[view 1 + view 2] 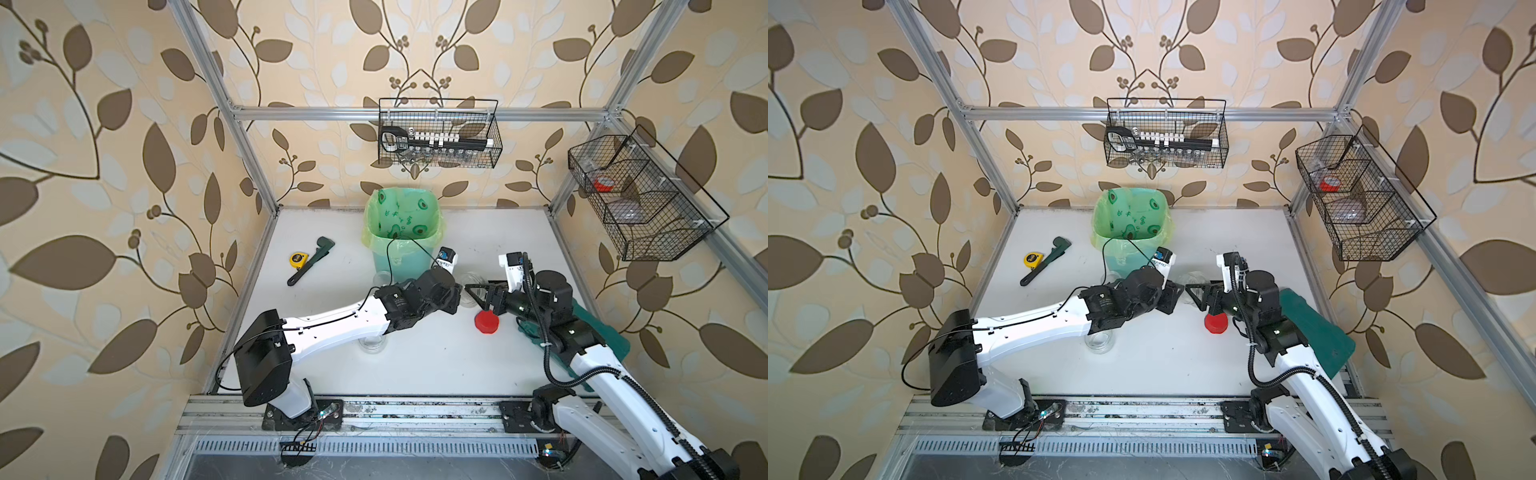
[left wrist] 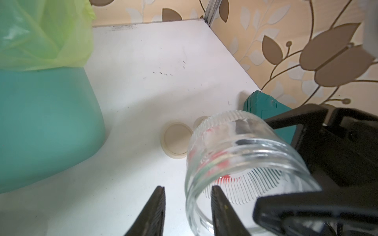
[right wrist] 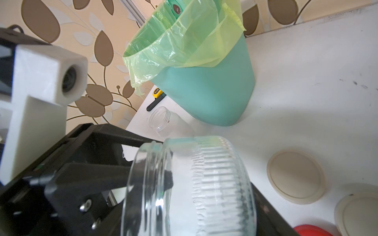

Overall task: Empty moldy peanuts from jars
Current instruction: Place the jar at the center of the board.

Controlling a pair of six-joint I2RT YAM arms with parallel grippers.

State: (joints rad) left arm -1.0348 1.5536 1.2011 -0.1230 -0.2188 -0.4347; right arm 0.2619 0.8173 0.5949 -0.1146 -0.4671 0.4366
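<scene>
My right gripper (image 3: pixel 212 194) is shut on a short ribbed glass jar (image 3: pixel 221 183), held on its side above the table with its open mouth toward the left arm. The jar (image 2: pixel 241 155) looks empty. My left gripper (image 2: pixel 188 187) straddles its rim, one finger inside the mouth and one outside, still apart. In both top views the two grippers meet at this jar (image 1: pixel 471 286) in front of the bin. A second open jar (image 1: pixel 382 278) stands by the bin, and a third (image 1: pixel 372 345) sits under the left forearm. No moldy peanuts are in view.
The mint-green bin (image 1: pixel 401 232) with its green liner stands at the back middle. A red lid (image 1: pixel 487 322) and two beige lids (image 3: pixel 296 176) (image 3: pixel 358 212) lie on the table beneath the grippers. A tape measure (image 1: pixel 297 258) and wrench (image 1: pixel 311 259) lie left; a green board (image 1: pixel 598 328) leans right.
</scene>
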